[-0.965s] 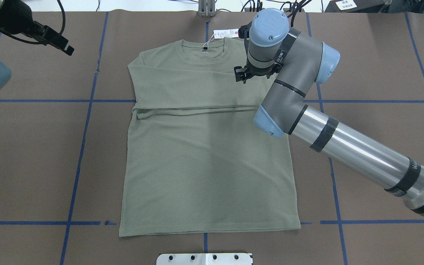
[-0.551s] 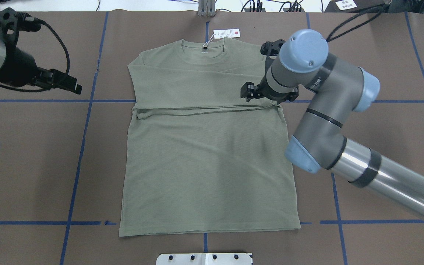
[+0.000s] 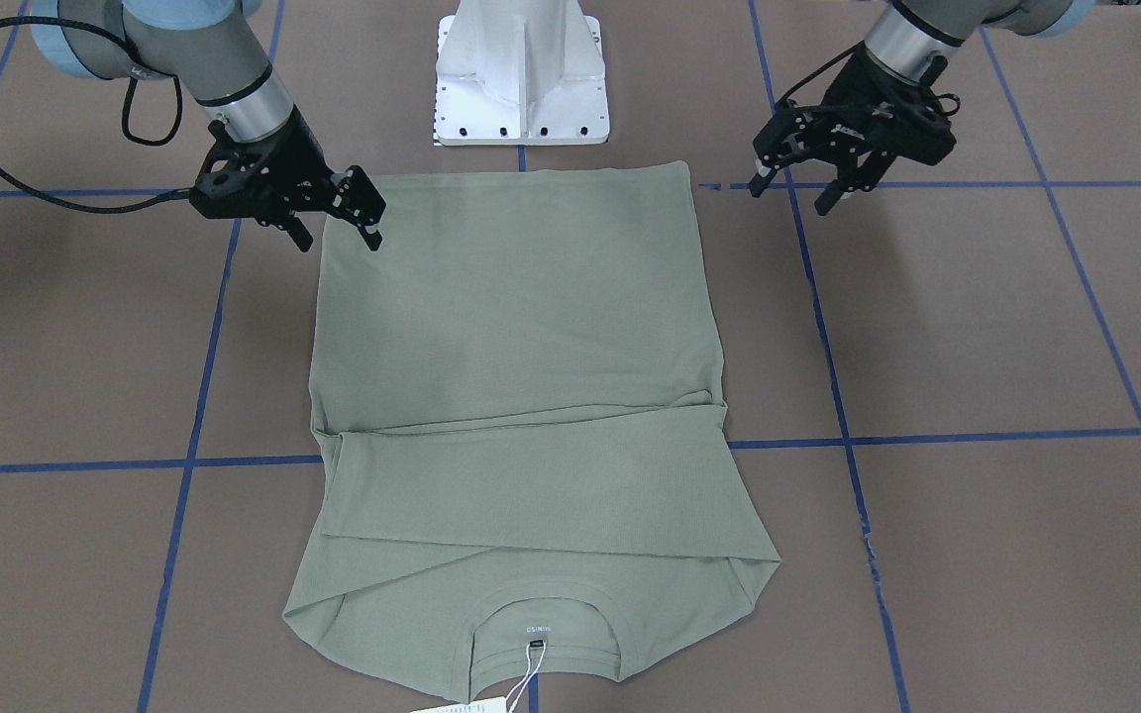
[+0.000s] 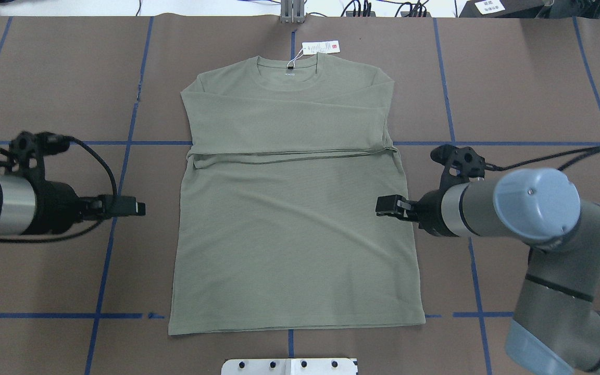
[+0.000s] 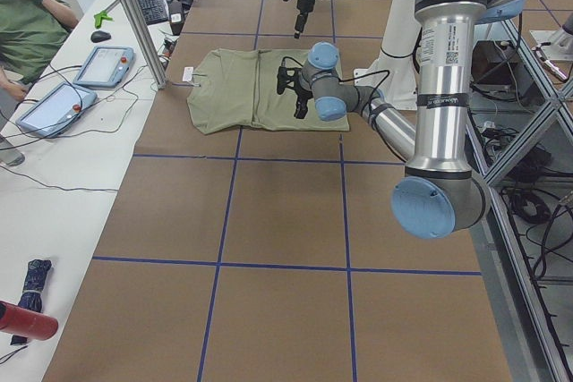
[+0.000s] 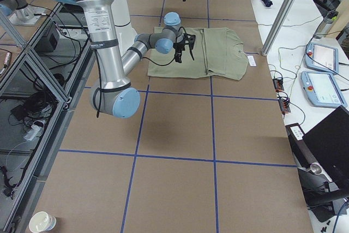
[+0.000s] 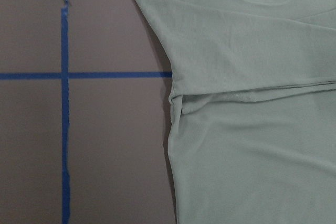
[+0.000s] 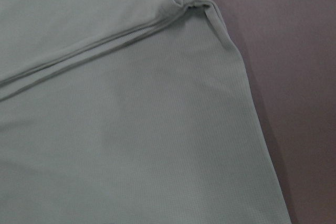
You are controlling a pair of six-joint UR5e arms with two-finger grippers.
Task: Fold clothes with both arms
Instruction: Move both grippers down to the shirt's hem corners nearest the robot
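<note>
The sage-green shirt [image 4: 295, 234] lies flat on the brown table, front up, with both sleeves folded across the chest. Its white hang tag [image 4: 321, 47] lies beyond the collar. It also shows in the front view [image 3: 521, 327]. My left gripper [image 4: 141, 208] is open and empty above the table, just left of the shirt's left edge; it also shows in the front view [image 3: 788, 196]. My right gripper [image 4: 379, 204] is open and empty above the shirt's right edge at mid body; it also shows in the front view [image 3: 338, 238]. The wrist views show only shirt [image 7: 252, 129] [image 8: 131, 129] and taped table, no fingers.
The white pedestal base [image 4: 289, 366] stands just behind the shirt's hem. Blue tape lines [image 4: 112, 234] grid the brown table. A seated person [image 5: 27, 24] and tablets [image 5: 103, 64] are on the white side bench beyond the collar end.
Both grippers have moved toward the robot. The right one went from the shirt's right shoulder to its right edge at mid body. The left one came down beside the left edge. The shirt has not moved.
</note>
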